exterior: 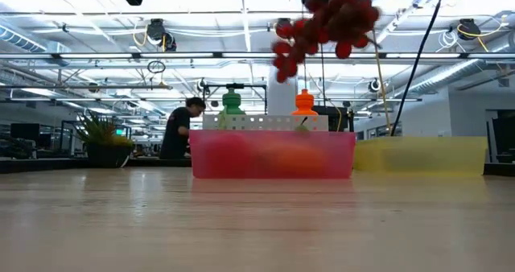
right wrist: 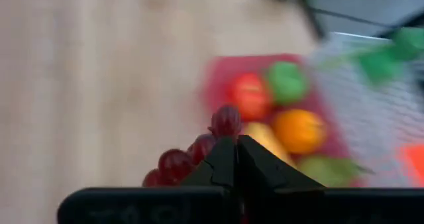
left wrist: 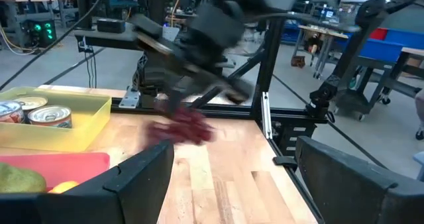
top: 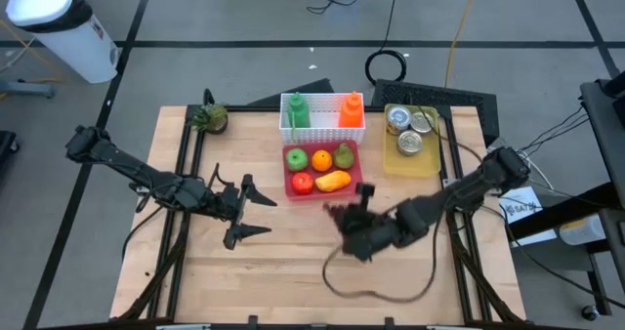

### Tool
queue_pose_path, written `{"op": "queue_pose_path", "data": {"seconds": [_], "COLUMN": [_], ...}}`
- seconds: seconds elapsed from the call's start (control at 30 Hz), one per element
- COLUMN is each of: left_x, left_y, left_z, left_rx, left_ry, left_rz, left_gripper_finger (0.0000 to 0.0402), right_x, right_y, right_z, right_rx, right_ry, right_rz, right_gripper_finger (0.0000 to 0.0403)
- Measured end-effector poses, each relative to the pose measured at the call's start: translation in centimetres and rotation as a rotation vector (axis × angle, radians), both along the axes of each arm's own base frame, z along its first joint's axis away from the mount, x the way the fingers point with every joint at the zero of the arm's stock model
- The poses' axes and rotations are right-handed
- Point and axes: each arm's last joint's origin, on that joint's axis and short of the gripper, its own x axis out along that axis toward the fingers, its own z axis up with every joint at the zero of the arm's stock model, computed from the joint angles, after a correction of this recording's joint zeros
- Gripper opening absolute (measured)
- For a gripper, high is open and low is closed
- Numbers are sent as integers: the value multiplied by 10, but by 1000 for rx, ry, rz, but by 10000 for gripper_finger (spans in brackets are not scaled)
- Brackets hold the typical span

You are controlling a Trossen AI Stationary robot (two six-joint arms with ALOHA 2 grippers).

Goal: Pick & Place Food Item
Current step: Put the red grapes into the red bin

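Note:
A bunch of dark red grapes (exterior: 322, 26) hangs high above the table, in front of the red tray (top: 311, 195). My right gripper (top: 344, 213) is shut on it; the wrist view shows the grapes (right wrist: 199, 151) just past the closed fingertips (right wrist: 222, 159). In the tray lie a green apple (top: 296, 158), an orange (top: 320, 160), a pear (top: 344, 156), a red fruit (top: 303, 182) and a yellow-orange fruit (top: 334, 182). My left gripper (top: 256, 216) waits open at the table's left middle, holding nothing. My right gripper pinches the upper end of the grape bunch (right wrist: 213, 139) between its two shut fingers, which slant downward toward the tray. The exact spot is hidden by the fingers themselves. The bunch (exterior: 310, 39) dangles below the gripper, lifted clear of the table.
A white basket (top: 322, 133) with a green and an orange bottle stands behind the red tray. To the right is a yellow tray (top: 395, 162) with cans. A small potted plant (top: 210, 118) stands at the far left. A cable loops on the table near the front (top: 381, 291).

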Motion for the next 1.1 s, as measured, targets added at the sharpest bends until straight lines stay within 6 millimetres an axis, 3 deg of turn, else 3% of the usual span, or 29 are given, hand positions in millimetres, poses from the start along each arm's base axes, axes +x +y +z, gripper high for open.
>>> {"op": "queue_pose_path", "data": {"seconds": [0.13, 0.33, 0.5, 0.63, 0.83, 0.97, 1.1], "left_x": [0, 0, 0, 0, 0, 0, 0], "left_y": [0, 0, 0, 0, 0, 0, 0], "left_z": [0, 0, 0, 0, 0, 0, 0], "left_rx": [-1, 13, 23, 24, 24, 23, 24], "left_ry": [0, -4, -6, -6, -7, -6, -7], "left_rz": [0, 0, 0, 0, 0, 0, 0], "left_gripper_finger": [324, 324, 324, 324, 324, 324, 324], "right_x": [-1, 3, 9, 9, -3, -12, -14], "right_y": [-43, -108, -136, -139, -129, -124, -120], "right_z": [-6, -39, -62, -79, -109, -123, -123], "right_rx": [-112, -190, -262, -284, -330, -361, -437], "right_ry": [17, 71, 12, -12, 131, 157, 124], "right_rz": [-124, -222, -216, -69, 268, 272, 149], "right_gripper_finger": [4, 5, 6, 6, 6, 7, 18]}}
